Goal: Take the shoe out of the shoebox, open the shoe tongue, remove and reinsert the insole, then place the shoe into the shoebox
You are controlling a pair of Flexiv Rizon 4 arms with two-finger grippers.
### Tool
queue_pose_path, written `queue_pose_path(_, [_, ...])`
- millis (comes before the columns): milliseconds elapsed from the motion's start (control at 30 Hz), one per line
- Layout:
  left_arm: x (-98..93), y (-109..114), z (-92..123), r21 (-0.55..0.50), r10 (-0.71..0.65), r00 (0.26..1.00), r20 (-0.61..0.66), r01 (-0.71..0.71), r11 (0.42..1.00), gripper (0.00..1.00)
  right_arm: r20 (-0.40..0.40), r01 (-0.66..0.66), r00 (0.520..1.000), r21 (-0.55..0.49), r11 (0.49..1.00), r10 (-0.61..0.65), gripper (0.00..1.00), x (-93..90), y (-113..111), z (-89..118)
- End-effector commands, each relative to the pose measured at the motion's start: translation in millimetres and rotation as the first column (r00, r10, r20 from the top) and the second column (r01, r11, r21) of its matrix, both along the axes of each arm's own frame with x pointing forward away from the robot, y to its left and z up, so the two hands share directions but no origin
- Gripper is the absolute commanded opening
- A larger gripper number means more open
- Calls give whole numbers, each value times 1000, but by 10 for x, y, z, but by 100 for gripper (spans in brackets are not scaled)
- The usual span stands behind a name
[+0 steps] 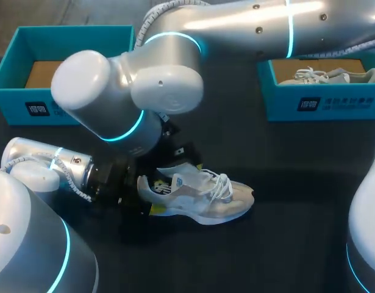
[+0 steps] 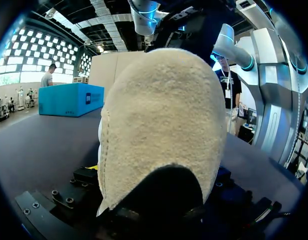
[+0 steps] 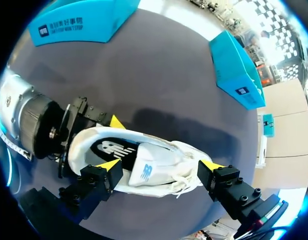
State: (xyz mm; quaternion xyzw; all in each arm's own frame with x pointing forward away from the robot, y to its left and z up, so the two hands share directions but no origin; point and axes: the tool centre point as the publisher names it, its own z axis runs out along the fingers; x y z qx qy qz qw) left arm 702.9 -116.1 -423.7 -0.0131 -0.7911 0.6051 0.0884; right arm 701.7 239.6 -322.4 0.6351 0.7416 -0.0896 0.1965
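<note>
Shoe (image 1: 202, 198) heel held by horizontal left end effector (image 1: 150, 195).

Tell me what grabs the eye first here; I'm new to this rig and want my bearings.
A white sneaker lies mid-table, the left gripper at its heel, the right gripper open astride it. Behind stand two teal boxes: the left shoebox showing bare cardboard, the right shoebox holding a second shoe.

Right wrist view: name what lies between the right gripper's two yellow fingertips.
The shoe: its middle part lies between the open fingers of the right gripper, heel to one side, toe to the other. The right wrist view shows this.
</note>
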Motion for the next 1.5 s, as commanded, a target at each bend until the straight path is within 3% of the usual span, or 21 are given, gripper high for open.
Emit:
queue_pose_path(33, [26, -7, -20, 3, -2, 1000, -1, 2, 1000, 0, 269, 733, 546, 307, 608, -794, 100, -55, 12, -36])
queue_pose_path(800, [26, -7, -20, 3, -2, 1000, -1, 2, 1000, 0, 272, 752, 509, 322, 575, -817, 100, -3, -212, -225])
queue_pose_path(1500, [26, -7, -20, 3, -2, 1000, -1, 2, 1000, 0, 238, 778, 465, 350, 523, -852, 100, -1, -537, -18])
